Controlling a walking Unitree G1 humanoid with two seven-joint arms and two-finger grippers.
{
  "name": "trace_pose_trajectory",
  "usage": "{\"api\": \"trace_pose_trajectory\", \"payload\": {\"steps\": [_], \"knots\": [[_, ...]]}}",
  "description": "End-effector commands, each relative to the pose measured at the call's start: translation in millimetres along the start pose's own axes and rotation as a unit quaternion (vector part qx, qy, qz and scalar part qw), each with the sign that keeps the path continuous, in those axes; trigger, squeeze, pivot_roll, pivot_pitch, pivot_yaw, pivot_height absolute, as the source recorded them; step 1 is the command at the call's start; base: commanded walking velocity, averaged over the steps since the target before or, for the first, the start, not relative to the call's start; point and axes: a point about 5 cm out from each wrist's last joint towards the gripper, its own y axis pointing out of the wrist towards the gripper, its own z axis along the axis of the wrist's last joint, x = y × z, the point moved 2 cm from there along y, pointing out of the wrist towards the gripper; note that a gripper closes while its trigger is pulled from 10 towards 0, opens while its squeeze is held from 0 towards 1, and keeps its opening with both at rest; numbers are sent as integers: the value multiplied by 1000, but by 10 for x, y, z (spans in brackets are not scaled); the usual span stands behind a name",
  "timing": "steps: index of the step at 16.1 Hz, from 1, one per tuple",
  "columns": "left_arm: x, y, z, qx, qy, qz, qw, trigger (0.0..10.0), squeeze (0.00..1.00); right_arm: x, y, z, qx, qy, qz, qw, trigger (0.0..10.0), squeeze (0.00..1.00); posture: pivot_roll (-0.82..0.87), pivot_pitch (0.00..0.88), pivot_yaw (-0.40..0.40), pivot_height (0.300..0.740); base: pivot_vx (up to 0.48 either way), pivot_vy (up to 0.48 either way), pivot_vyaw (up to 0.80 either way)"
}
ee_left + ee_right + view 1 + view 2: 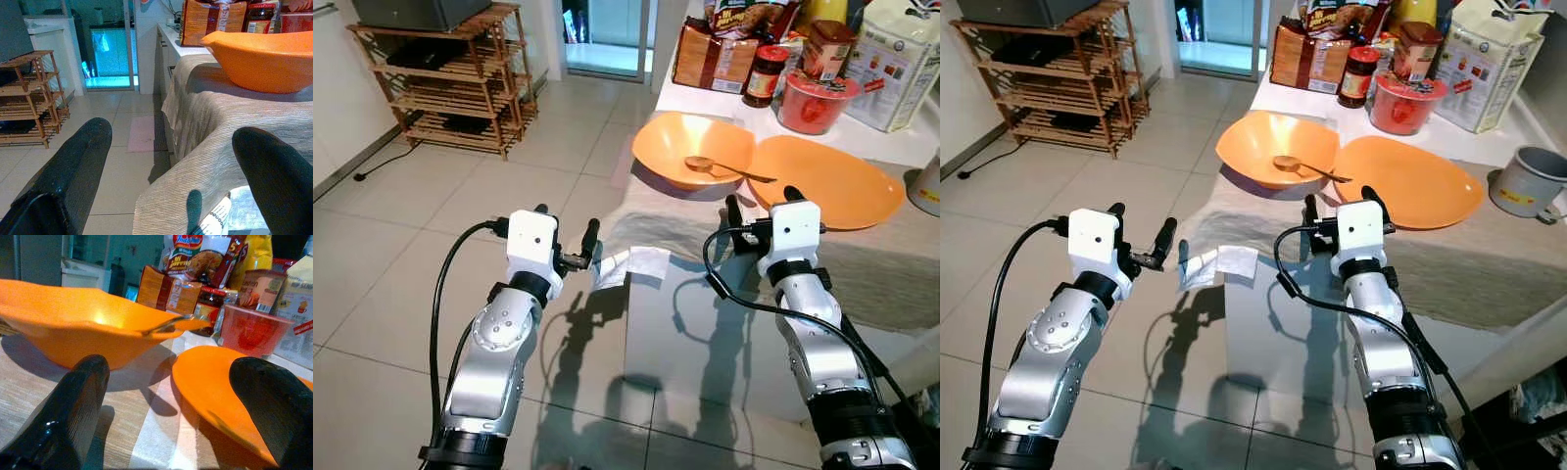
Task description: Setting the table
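Both grippers hover at the table's near edge, fingers spread and holding nothing.
The left gripper (568, 235) hangs off the table's corner by the cloth (862, 264); the right gripper (762, 206) faces the orange bowl (690, 147), spoon (724, 169) inside, and the orange plate (842, 186) beside it.

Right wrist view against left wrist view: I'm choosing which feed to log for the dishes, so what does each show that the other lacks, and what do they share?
Right wrist view alone: the flat orange plate, the spoon resting in the bowl, and a red tub behind, framed by the open right pincer.
Left wrist view alone: the tiled floor, a wooden shelf rack, the tablecloth's hanging edge, framed by the open left pincer.
Both: the orange bowl on the striped tablecloth, with food packets behind it.
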Motion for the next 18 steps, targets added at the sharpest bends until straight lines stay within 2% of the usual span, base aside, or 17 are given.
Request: {"api": "trace_pose_trajectory", "payload": {"steps": [1,9,18], "knots": [[19,-10,30,2,6,-1,1000,10000,0,2,14,71,16,0,-1,1000,10000,0,93,4,-6,740,0,0,0],[9,-14,31,3,7,0,1000,10000,0,49,173,169,33,-4,-18,999,10000,0,112,5,-9,740,0,0,0],[15,-24,39,2,10,-2,1000,10000,0,21,224,132,28,-1,-22,999,10000,0,114,17,-2,740,0,0,0]]}}
